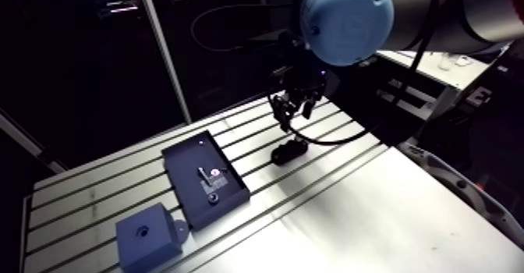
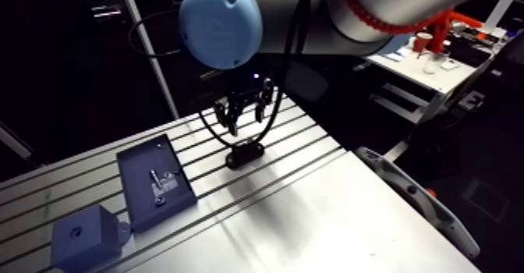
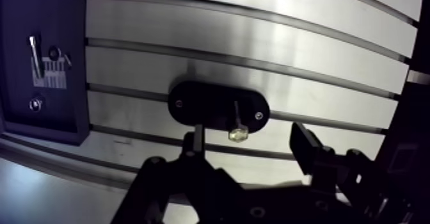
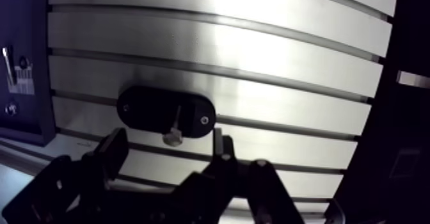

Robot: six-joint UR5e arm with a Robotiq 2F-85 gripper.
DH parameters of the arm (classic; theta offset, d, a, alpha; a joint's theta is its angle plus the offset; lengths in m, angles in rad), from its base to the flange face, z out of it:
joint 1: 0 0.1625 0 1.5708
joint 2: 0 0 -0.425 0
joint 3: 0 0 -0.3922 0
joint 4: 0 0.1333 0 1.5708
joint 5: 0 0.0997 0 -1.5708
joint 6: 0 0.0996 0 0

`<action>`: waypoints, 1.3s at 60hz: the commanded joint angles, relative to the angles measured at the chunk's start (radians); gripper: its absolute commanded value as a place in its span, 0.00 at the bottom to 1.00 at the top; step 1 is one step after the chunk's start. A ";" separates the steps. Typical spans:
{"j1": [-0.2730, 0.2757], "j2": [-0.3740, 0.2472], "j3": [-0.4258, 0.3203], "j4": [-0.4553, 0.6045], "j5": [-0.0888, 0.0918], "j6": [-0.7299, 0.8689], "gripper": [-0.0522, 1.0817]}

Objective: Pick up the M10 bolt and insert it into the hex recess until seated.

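A small silver bolt [image 3: 237, 127] stands upright in a black oval holder [image 3: 192, 102] on the slotted table, with its hex head pointing toward the gripper. My gripper [image 3: 248, 141] hovers just above it and is open. Its two dark fingers [image 3: 194, 137] stand on either side of the bolt head without touching it. In the arm view the gripper [image 1: 292, 108] hangs over the black holder [image 1: 288, 152]. To the left a dark plate [image 1: 187, 161] carries a small pin and round fittings [image 3: 36, 103]. I cannot make out which of these is the hex recess.
A blue block [image 1: 146, 235] with a small hole in its top sits near the table's front left corner, beside the dark plate. The table's slots [image 3: 256, 60] run across beneath the gripper. Its right edge [image 1: 437, 171] drops off beside a white rail.
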 commanded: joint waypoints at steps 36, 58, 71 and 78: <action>-0.003 0.008 0.030 -0.001 -0.001 0.005 0.36; -0.003 0.012 0.044 -0.064 -0.005 0.001 0.42; -0.005 0.014 0.051 -0.062 -0.004 -0.001 0.42; -0.005 0.014 0.056 -0.062 -0.005 -0.001 0.42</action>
